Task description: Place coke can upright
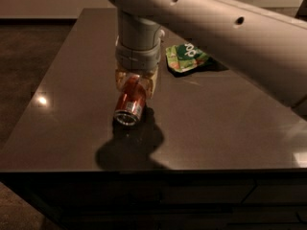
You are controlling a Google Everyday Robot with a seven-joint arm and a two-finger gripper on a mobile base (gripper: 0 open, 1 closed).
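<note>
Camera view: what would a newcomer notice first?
The pale-grey robot arm dominates, reaching down to mid-table, where its gripper is clamped around a small red aluminium coke can held on its side, silver end toward the camera. Behind it, a crumpled green snack bag sits on the dark glossy tabletop.

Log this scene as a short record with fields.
can: coke can, held on its side just above the table, silver end toward the camera
gripper: gripper, pointing down, fingers closed around the can's far half
other: green snack bag, flat on the table farther back, apart from the can
task state: can not yet upright
</note>
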